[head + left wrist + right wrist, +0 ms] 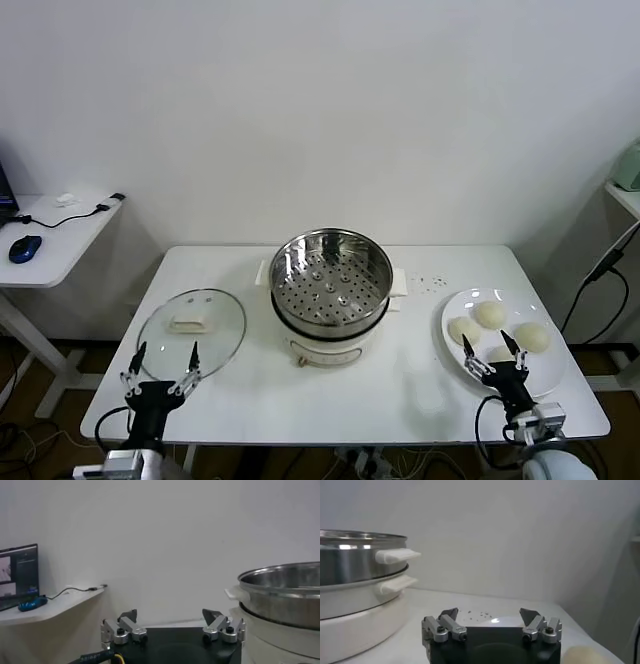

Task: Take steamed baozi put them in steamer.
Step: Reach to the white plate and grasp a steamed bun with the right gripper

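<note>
Sitting empty at mid-table, the steamer [331,283], perforated floor bare, so nothing loaded yet and every bun waiting to be moved. Resting on the white plate [455,341] to the right of the steamer, the steamed baozi [489,314], three showing plainly, a fourth partly hiding behind the right gripper [490,347]. Hovering over the plate's near edge, that gripper, jaws spread wide and holding nothing. Hanging at the near-left of the steamer, the left gripper [165,358], also spread wide and empty, just by the glass lid [192,322] lying flat on the table [420,395]. Lying between plate and steamer, only bare tabletop, nothing blocking the carry. Standing well left of the steamer, a side desk [60,240] with a blue mouse [25,247].
</note>
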